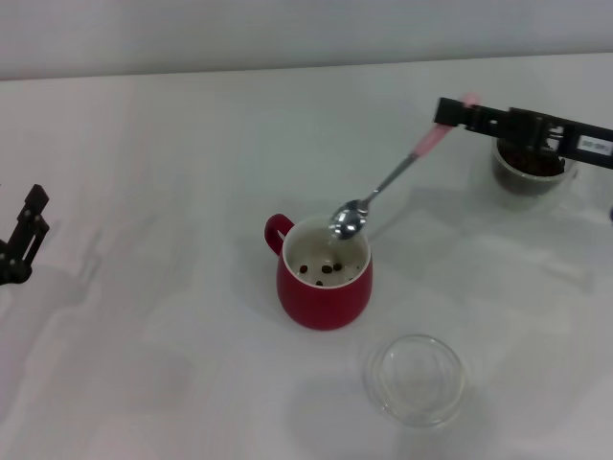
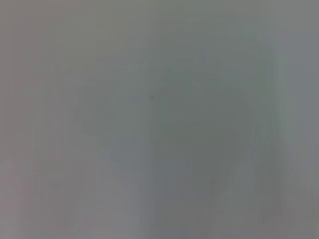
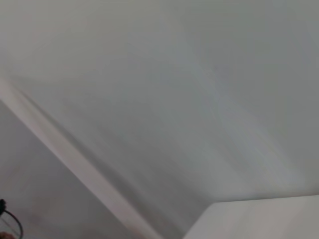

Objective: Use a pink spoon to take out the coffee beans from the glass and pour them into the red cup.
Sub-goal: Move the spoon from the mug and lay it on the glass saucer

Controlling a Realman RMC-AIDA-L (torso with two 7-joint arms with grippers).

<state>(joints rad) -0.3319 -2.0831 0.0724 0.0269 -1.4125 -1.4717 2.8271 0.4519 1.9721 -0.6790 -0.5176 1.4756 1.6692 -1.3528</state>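
Note:
The red cup (image 1: 324, 287) stands mid-table with a few coffee beans (image 1: 324, 270) on its white bottom. My right gripper (image 1: 454, 114) is shut on the pale pink handle of the pink spoon (image 1: 383, 187). The spoon slants down to the left, its metal bowl hanging over the cup's far rim. I see no beans in the bowl. The glass (image 1: 527, 170), dark with coffee beans (image 1: 533, 161), sits at the far right, partly hidden behind the right gripper's body. My left gripper (image 1: 24, 235) is parked at the left edge. The left wrist view shows only blank grey surface.
A shallow clear glass dish (image 1: 417, 379) lies on the white table (image 1: 153, 192) in front and to the right of the red cup. The table's far edge meets a pale wall at the top.

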